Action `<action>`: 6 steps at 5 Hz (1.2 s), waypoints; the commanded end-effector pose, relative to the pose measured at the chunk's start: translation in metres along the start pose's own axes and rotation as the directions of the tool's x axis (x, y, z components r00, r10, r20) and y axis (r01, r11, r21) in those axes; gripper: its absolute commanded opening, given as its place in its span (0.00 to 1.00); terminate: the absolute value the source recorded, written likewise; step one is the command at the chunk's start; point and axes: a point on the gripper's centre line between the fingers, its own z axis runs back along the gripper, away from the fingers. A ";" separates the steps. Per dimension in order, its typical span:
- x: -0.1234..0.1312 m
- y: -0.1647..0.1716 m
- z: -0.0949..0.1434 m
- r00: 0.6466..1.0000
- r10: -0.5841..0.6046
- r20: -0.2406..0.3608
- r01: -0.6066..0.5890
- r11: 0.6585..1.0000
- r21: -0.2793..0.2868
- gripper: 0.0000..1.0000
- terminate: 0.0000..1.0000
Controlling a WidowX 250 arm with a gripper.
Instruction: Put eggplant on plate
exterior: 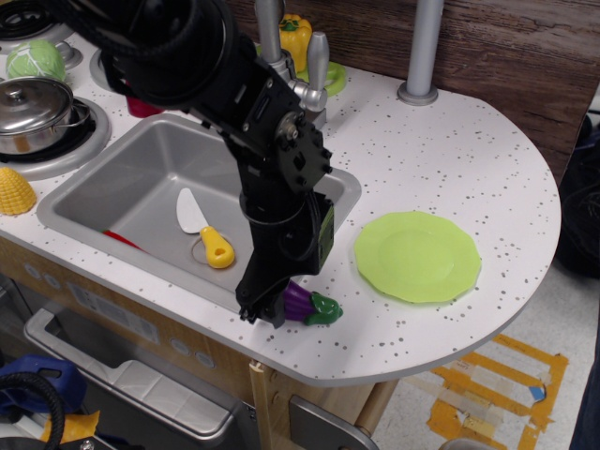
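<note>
1. Fingers (pixel 265 307) down over the eggplant (pixel 302 302) at the bench (pixel 450 141) front edge; grip state cannot be told, eggplant not lifted.
2. Plate (pixel 417 256), right of fingers, well apart, bare. Lift, carry and placing remain.
</note>
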 end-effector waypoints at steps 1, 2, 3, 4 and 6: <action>-0.008 0.003 -0.006 1.000 -0.003 0.013 0.003 0.999 0.038 1.00 0.00; -0.009 0.002 -0.010 1.000 0.000 0.023 -0.001 0.999 0.050 1.00 0.00; -0.011 0.001 -0.013 1.000 0.013 0.028 -0.015 0.999 0.050 1.00 0.00; -0.010 0.000 -0.008 1.000 0.019 0.009 -0.019 0.999 0.034 0.00 0.00; -0.006 0.011 0.027 0.999 0.031 -0.019 -0.031 0.999 -0.023 0.00 0.00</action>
